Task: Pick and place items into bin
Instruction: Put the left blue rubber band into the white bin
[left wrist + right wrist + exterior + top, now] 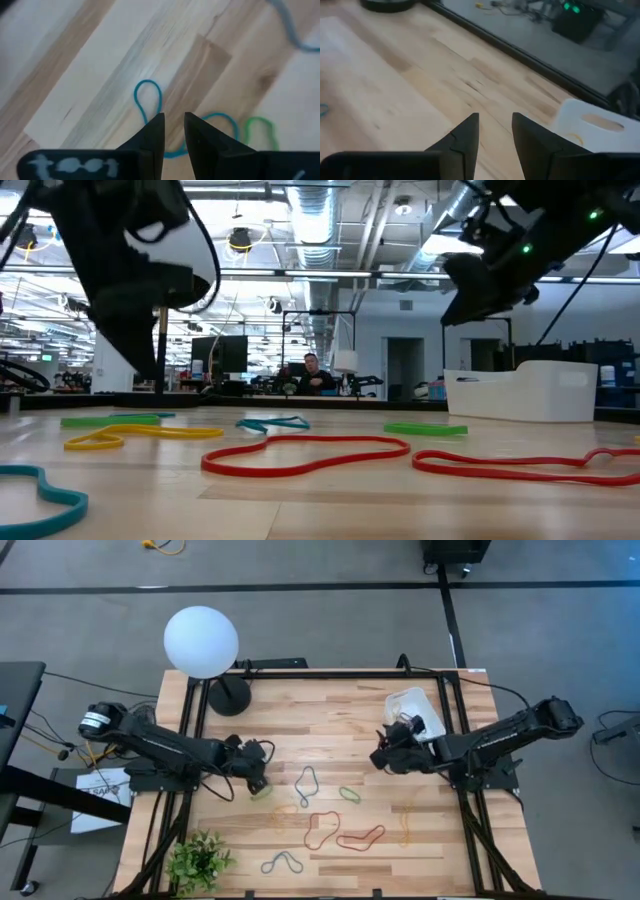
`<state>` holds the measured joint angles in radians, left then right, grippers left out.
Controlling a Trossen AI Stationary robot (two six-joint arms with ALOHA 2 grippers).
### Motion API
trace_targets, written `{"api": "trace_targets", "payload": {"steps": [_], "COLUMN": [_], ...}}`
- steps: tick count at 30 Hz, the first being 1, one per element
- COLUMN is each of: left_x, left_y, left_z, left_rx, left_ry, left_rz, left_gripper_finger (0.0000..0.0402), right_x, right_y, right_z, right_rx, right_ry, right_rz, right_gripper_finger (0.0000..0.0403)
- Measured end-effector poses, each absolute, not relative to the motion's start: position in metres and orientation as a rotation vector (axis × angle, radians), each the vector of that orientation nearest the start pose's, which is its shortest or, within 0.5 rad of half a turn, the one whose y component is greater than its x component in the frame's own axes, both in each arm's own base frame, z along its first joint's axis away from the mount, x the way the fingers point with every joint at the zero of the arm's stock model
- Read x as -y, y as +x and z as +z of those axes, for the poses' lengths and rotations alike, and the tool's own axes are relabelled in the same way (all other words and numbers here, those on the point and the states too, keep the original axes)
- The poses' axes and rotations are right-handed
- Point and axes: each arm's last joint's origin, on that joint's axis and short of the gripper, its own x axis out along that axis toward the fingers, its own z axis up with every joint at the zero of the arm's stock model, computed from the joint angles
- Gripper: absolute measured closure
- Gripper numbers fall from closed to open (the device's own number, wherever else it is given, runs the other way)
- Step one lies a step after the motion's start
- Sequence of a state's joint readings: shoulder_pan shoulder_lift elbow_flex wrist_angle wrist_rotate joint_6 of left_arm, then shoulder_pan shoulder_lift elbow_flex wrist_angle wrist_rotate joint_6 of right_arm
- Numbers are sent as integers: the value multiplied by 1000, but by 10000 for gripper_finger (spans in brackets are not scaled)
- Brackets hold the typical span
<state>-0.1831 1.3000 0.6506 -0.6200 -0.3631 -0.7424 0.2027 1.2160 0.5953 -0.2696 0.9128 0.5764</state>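
Several rubber-band items lie flat on the wooden table: a teal one [307, 783], a green one [349, 794], two red ones [322, 828] [360, 837], yellow ones [405, 825] and a grey-blue one [282, 862]. My left gripper [173, 125] hangs open above the table at centre left, slanting down over the teal band [149, 97], with a green band [260, 131] beside it. The white bin [415, 710] stands at the far right; a yellow band [575, 137] lies inside. My right gripper [495, 125] is open and empty in the air just short of the bin [590, 125].
A white globe lamp [201, 641] on a black base stands at the far left corner. A small green plant [200, 862] sits at the near left corner. Black rails [330, 672] frame the table. Bare wood lies between the bands and the far edge.
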Motion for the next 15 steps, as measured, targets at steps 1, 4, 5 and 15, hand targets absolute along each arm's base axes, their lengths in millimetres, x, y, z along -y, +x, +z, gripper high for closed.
{"api": "trace_targets", "payload": {"steps": [1, 4, 5, 15], "left_x": [28, 27, 27, 5], "left_y": [211, 223, 227, 223], "left_z": [162, 148, 144, 139], "left_rx": [-1087, -1086, -1083, -1161], "left_ry": [-293, -300, -312, -306], "left_rz": [600, 614, 609, 694], "left_gripper_finger": [339, 339, 339, 339], "right_x": [-23, -26, -26, -25], "right_y": [217, 218, 218, 217], "right_z": [192, 193, 193, 192], "right_rx": [-535, -524, -524, -529], "right_ry": [42, 46, 45, 43], "right_rz": [-835, -824, -824, -826], "right_gripper_finger": [291, 291, 291, 291]}}
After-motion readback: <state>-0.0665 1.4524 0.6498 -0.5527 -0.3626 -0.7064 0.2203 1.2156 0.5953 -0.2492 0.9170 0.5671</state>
